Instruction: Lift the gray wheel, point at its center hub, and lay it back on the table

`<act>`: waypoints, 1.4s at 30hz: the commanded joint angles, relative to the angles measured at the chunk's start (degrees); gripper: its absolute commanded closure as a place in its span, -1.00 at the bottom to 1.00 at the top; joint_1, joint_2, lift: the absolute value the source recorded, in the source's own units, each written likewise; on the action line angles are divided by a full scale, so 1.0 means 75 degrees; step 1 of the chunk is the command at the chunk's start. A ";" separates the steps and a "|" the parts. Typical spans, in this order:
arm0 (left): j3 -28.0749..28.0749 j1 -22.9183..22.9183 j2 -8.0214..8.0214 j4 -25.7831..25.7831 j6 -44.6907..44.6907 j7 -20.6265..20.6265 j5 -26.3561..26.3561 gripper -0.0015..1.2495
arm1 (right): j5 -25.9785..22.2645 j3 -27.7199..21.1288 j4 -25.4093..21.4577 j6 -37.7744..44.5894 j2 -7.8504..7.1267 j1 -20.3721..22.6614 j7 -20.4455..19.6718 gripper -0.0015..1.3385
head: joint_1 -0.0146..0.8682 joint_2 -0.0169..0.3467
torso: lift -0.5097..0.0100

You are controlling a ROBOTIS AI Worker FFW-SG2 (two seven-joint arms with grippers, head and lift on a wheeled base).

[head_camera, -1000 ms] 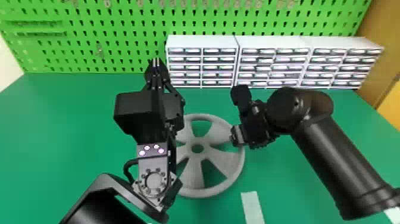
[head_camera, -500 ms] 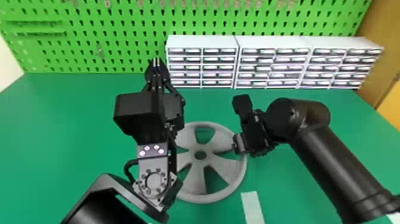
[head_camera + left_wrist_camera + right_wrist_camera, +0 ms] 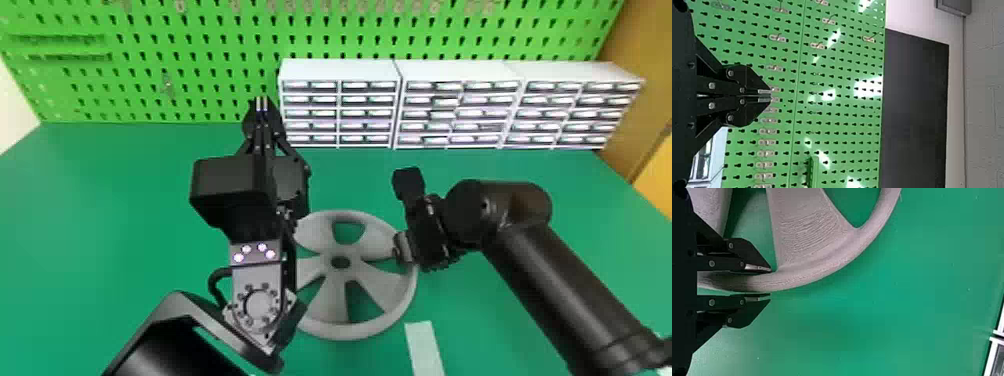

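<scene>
1. Spanning the back, a green pegboard (image 3: 150, 30) rises behind the green counter (image 3: 100, 200).
2. The left arm (image 3: 260, 300) is parked in front of the wheel, hiding its left edge from the head camera; its claw (image 3: 261, 104) is closed, fingertips together and pointing toward the pegboard.
3. White drawer cabinets (image 3: 340, 70) line the back from the middle to the right, well apart from the wheel.
4. A pale strip (image 3: 424, 345) lies on the counter near the wheel's lower right.
5. The right arm (image 3: 560, 280) comes in from the right, its claw (image 3: 404, 248) loosening around the rim and covering a little of it; one finger is inside the rim, the other outside.
6. The gray wheel (image 3: 359, 265) is at or just over the middle of the counter; I cannot tell whether it touches. It is matte, with broad spokes, a rounded rim, a dark hole in its hub (image 3: 353, 261) and fine ridged lines across its surface.
</scene>
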 commanded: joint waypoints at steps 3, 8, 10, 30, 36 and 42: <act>0.0010 0.0003 0.0000 0.0009 -0.0030 0.0000 0.0000 0.80 | 0.0036 0.0015 0.0000 -0.0040 -0.0001 0.0014 0.0000 0.43 | 0.60 -0.64 | 0.59; 0.0010 0.0003 0.0000 0.0009 -0.0042 0.0000 0.0000 0.80 | 0.0025 -0.0032 0.0000 -0.0063 -0.0001 0.0025 0.0012 0.42 | 0.60 -0.64 | 0.59; 0.0010 0.0003 0.0000 0.0021 -0.0054 0.0000 0.0000 0.80 | 0.0001 -0.0079 -0.0024 -0.0110 -0.0001 0.0049 0.0012 0.29 | 0.60 -0.64 | 0.59; 0.0057 0.0014 -0.0011 0.0091 -0.0077 0.0000 -0.0012 0.79 | 0.0095 -0.0595 -0.0691 -0.0755 -0.0048 0.0436 0.0117 -0.13 | 0.60 -0.64 | 0.59; 0.0163 0.0026 -0.0047 0.0173 -0.0077 0.0000 0.0059 0.79 | 0.1114 -0.1122 -0.1313 -0.1540 -0.0025 0.0857 0.1348 -0.13 | 0.60 -0.64 | 0.59; 0.0327 0.0026 -0.0129 0.0349 -0.0159 0.0000 0.0070 0.78 | 0.1525 -0.1579 -0.1863 -0.2126 -0.0013 0.1150 0.2016 -0.13 | 0.60 -0.64 | 0.59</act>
